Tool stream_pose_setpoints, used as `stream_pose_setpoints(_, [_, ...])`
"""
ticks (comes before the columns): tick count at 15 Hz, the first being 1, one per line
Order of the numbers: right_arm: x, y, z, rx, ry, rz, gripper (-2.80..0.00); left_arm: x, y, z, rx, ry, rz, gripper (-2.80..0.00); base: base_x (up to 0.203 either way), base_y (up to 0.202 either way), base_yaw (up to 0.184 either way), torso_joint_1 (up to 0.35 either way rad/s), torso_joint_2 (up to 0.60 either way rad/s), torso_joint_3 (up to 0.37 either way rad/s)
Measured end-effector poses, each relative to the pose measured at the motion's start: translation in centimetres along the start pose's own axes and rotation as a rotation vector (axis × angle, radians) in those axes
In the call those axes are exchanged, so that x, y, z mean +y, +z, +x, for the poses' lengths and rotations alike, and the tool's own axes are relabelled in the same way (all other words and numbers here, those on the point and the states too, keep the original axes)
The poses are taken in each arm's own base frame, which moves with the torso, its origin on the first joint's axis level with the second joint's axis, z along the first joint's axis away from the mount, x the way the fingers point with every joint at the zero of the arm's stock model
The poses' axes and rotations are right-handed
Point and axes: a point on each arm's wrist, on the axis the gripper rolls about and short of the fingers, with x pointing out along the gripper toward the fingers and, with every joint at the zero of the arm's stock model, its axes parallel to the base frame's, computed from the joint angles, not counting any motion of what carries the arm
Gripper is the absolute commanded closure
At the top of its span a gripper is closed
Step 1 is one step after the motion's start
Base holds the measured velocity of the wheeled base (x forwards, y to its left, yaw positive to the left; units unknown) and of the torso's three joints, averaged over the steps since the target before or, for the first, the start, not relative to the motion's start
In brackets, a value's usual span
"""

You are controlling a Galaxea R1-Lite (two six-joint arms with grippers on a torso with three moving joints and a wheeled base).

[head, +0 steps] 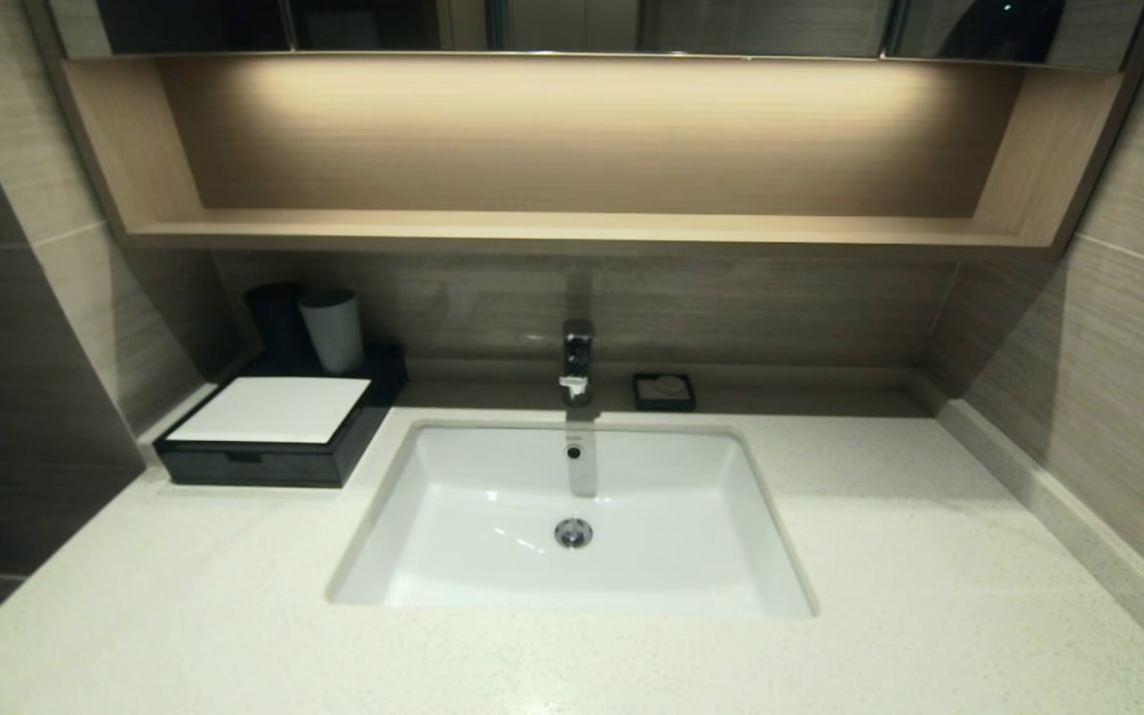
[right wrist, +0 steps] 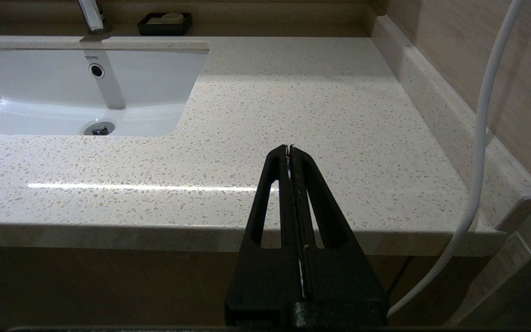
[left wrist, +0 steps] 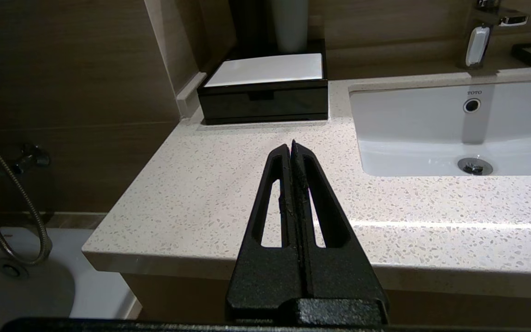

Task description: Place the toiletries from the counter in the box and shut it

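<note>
The black box (head: 264,447) with its white top panel stands at the counter's (head: 880,556) back left, its front drawer shut flush; the left wrist view shows the box (left wrist: 265,99) from the front. No toiletries but the soap and two cups show anywhere on the counter. My left gripper (left wrist: 292,144) is shut and empty, held back at the counter's front left edge, pointing toward the box. My right gripper (right wrist: 289,147) is shut and empty too, back at the front right edge. Neither arm appears in the head view.
A white sink (head: 572,516) sits in the middle with a chrome tap (head: 577,362) behind it. A small black soap dish (head: 663,391) lies right of the tap. A dark cup (head: 276,320) and a white cup (head: 333,329) stand behind the box. A white cable (right wrist: 482,138) hangs at the right wall.
</note>
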Motion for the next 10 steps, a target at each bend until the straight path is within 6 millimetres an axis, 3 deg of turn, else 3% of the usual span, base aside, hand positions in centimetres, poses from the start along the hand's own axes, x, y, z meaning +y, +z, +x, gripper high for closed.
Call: stream_pose_setpoints(10, [0.00,0.00,0.00,0.000,0.000,0.000,0.00,-0.26,-0.86,-0.45,-0.027,-0.068,-0.002,0.00,0.000,0.000,0.000,0.000,0.00,0.000])
